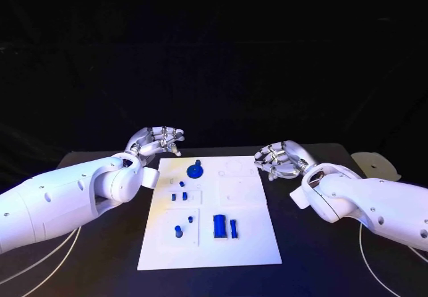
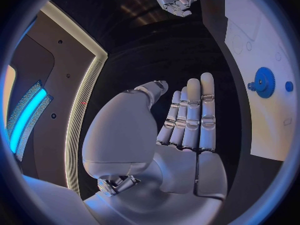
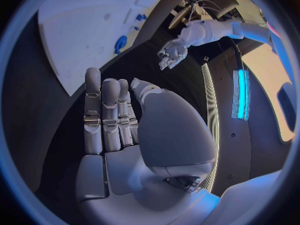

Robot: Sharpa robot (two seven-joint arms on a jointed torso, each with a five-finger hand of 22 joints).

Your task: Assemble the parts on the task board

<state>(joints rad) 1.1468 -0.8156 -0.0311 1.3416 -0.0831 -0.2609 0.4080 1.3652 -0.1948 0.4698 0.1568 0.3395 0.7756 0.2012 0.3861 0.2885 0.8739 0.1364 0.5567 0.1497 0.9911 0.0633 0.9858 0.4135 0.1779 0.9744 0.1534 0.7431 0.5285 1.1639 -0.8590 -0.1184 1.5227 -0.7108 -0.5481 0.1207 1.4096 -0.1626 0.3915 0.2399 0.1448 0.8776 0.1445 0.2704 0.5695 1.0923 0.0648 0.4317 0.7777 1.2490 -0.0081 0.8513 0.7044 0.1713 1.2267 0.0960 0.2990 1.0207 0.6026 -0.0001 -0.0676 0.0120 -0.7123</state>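
No writing is legible. One white task board lies mid-table bearing about eight blue parts. Left hand at eleven o'clock and right hand at two o'clock flank it, fingers loosely parted, holding nothing.

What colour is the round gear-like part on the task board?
Blue; the gear-like part shows best in the left wrist view.

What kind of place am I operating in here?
Probably a staged robot demo or lab cell: a black table against a dark backdrop, a white rectangular task board carrying small blue parts, and glowing blue light strips on wall panels.
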